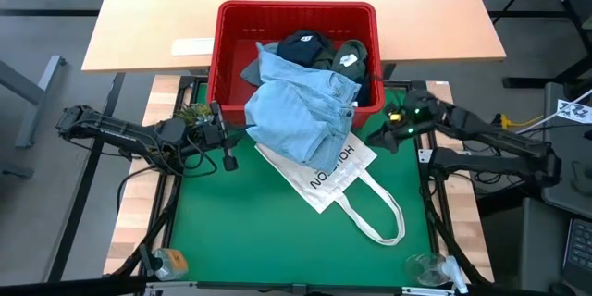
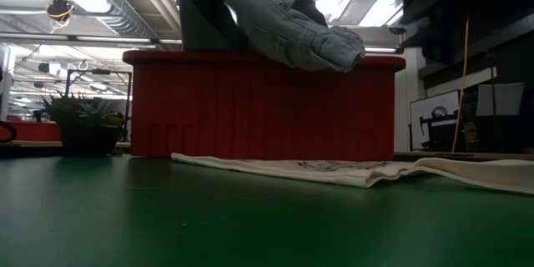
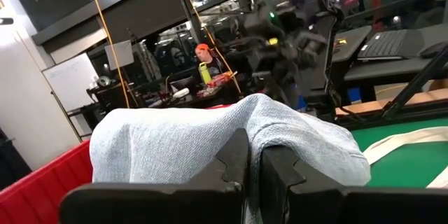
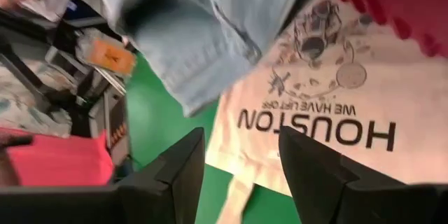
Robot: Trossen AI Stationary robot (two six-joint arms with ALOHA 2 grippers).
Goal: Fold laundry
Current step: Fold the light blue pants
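Draping over the front wall of the red slotted plastic basket (image 1: 231, 32), the light blue denim garment (image 1: 301, 116) hides part of the white "HOUSTON" tote bag (image 1: 338, 180) beneath. Left end effector (image 3: 253, 175) is clenched on its crumpled cloth; right end effector (image 4: 241, 161), released, hovers just beside its hanging edge.

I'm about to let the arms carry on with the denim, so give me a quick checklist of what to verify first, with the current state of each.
1. Left gripper shut on the denim garment: ok.
2. Right gripper open, holding nothing: ok.
3. Denim clear of the red basket: not ok, it drapes over the front rim.
4. Green mat free for folding: not ok, the tote bag lies partly under the denim.
5. Other garments still in the basket: ok.
6. Denim snagged on the basket: cannot tell.
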